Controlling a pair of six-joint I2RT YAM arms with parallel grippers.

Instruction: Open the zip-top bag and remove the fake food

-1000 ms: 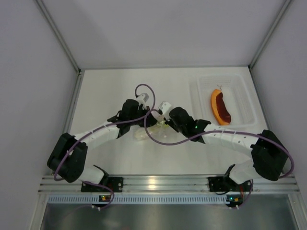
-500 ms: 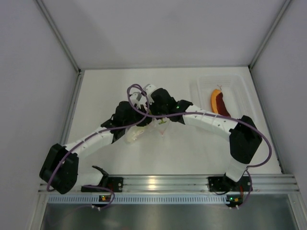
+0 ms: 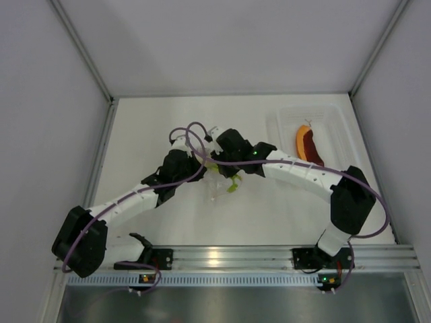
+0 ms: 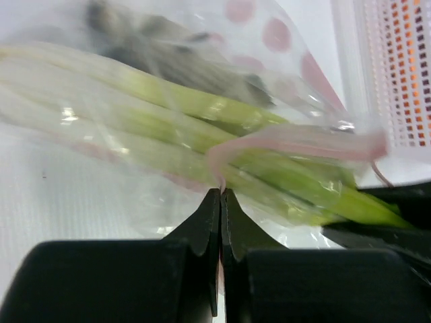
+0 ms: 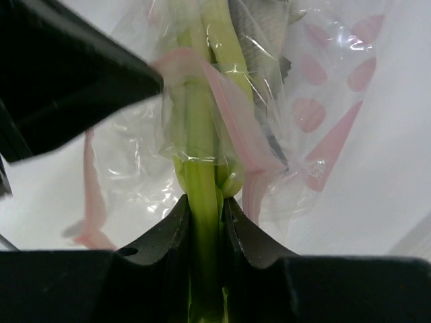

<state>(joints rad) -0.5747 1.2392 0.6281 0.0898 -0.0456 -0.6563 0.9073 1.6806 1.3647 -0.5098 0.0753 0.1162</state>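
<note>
The clear zip-top bag (image 3: 217, 189) lies mid-table between the two arms. My left gripper (image 4: 221, 195) is shut on its pink zip strip (image 4: 296, 142). My right gripper (image 5: 205, 205) is shut on the yellow-green end of the leek stalk (image 5: 201, 182), which sticks out of the bag's open mouth; the stalk also shows in the left wrist view (image 4: 202, 114) and in the top view (image 3: 233, 184). The silver-grey fish (image 5: 262, 27) is still inside the bag. The orange and dark red slice (image 3: 308, 147) lies in the clear tray (image 3: 337, 121) at the right.
White walls close in the table at the left, back and right. The tray's ribbed edge (image 4: 397, 67) shows close to the bag in the left wrist view. The aluminium rail (image 3: 222, 257) with both arm bases runs along the near edge.
My right arm has moved a little left at the bag, still closed on the leek. My left gripper has shifted a little left and forward with the bag, which has moved with it.
</note>
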